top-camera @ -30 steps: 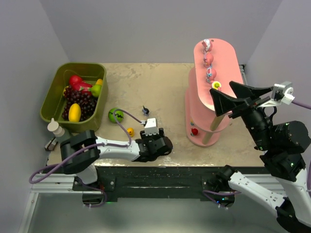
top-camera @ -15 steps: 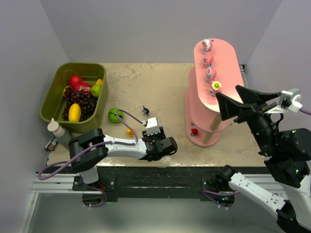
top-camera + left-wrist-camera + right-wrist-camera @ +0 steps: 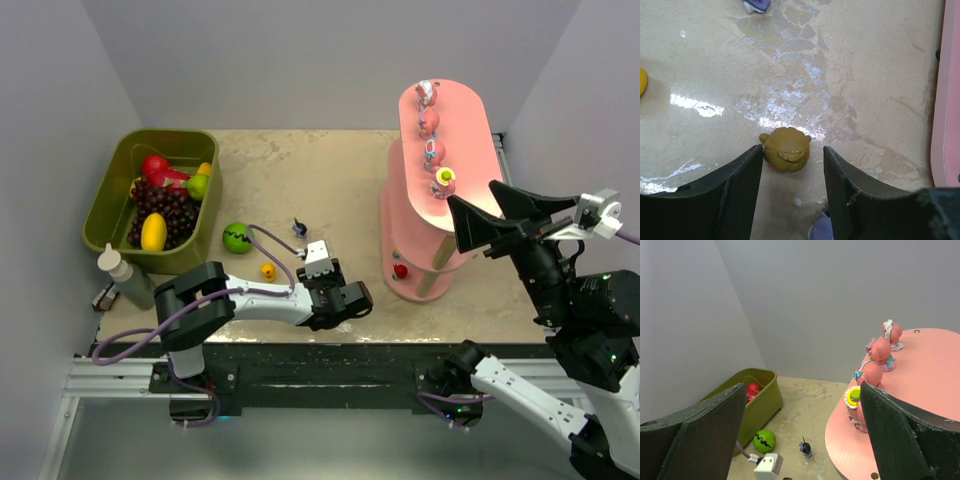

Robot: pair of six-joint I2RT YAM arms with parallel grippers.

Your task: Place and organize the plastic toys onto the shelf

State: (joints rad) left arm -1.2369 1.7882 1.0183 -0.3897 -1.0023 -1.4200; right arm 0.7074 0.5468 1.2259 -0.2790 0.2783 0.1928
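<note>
My left gripper [image 3: 792,156] is open, low over the table, with an olive-yellow toy [image 3: 786,149] between its fingertips, close to the left finger [image 3: 740,175]. In the top view this gripper [image 3: 347,298] sits near the table's front edge, left of the pink shelf [image 3: 470,130]. Several pink toys [image 3: 433,151] stand in a row on the top board, also in the right wrist view [image 3: 871,373]. A red toy [image 3: 400,270] sits on a lower board. My right gripper [image 3: 472,195] is open and empty, beside the top board's near end.
A small yellow toy [image 3: 268,270] and a dark blue-purple toy [image 3: 299,229] lie on the table left of my left gripper. A green ball [image 3: 238,237] lies beside the olive-green bin [image 3: 108,196] of fake fruit. A white bottle [image 3: 115,265] stands at the front left.
My left gripper has barely moved at the table's front. My right gripper has drawn back a little to the right, away from the top board's toys.
</note>
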